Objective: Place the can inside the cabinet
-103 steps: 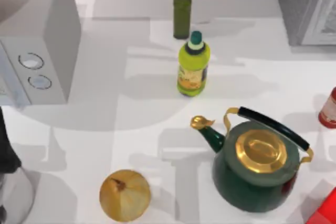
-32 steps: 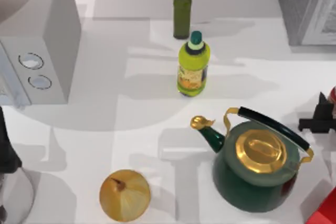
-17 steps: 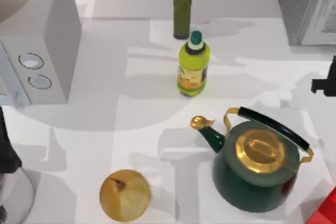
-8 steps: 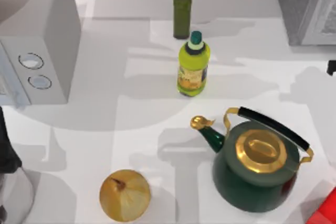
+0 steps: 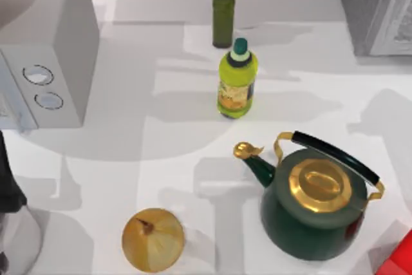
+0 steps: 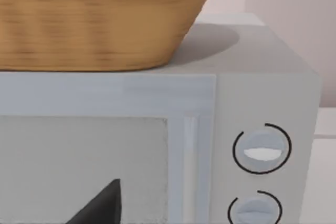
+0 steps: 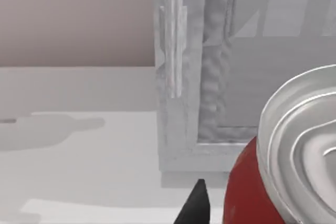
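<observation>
The can (image 7: 273,182), red with a silver lid, sits close in the right wrist view. My right gripper (image 7: 247,208) is shut on it, and one black fingertip (image 7: 197,203) shows beside it. The can is held off the table, facing the grey cabinet (image 7: 210,77), whose frame and open front stand just ahead. In the top view the cabinet (image 5: 380,4) occupies the back right corner. My left arm (image 5: 8,191) stays parked at the table's left edge, facing the microwave (image 6: 157,129).
A green kettle (image 5: 315,204) with a gold lid stands at the right front, with an onion (image 5: 153,239) to its left. A yellow-green bottle (image 5: 237,78) and a dark green bottle (image 5: 223,8) stand mid-table. A wicker basket (image 6: 100,19) sits on the microwave (image 5: 45,62).
The can stood at the table's right edge. My right gripper closed on it, lifted it and carried it toward the back right, out of the top view.
</observation>
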